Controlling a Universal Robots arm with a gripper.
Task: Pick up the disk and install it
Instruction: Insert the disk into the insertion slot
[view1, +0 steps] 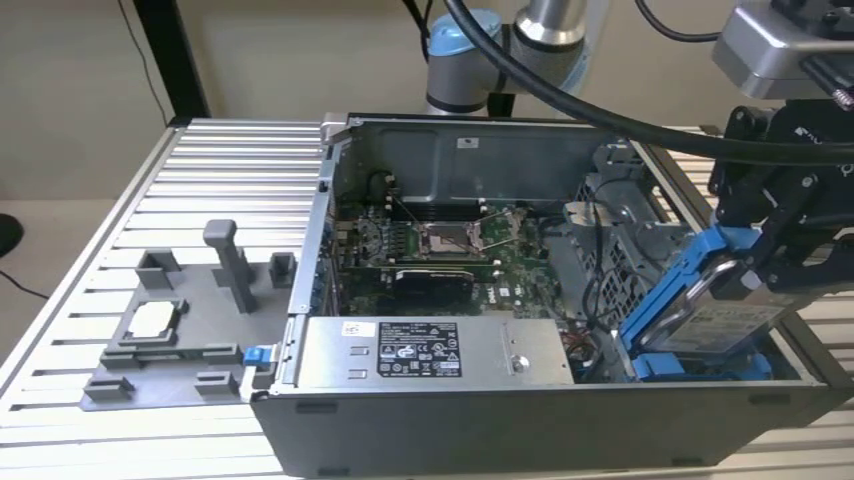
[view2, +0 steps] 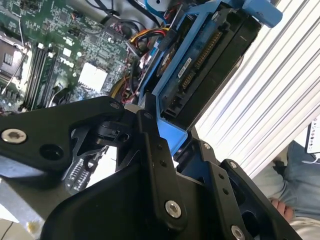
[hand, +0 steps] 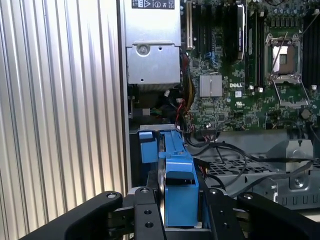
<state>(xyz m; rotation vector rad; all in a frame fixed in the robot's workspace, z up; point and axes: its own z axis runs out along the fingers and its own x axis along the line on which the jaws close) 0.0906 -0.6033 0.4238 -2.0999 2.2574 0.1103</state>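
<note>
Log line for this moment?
jaws: shut on silver-grey rectangular disk in blue plastic carrier | disk: tilted at corner of open grey metal computer case, exterior view's right | install: not seated

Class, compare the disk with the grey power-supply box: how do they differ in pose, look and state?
The disk is steeply tilted; the power-supply box lies flat. The disk has a blue frame; the box is bare grey metal. The gripper clamps the disk; the box sits untouched in the case. Both carry a white label.
</note>
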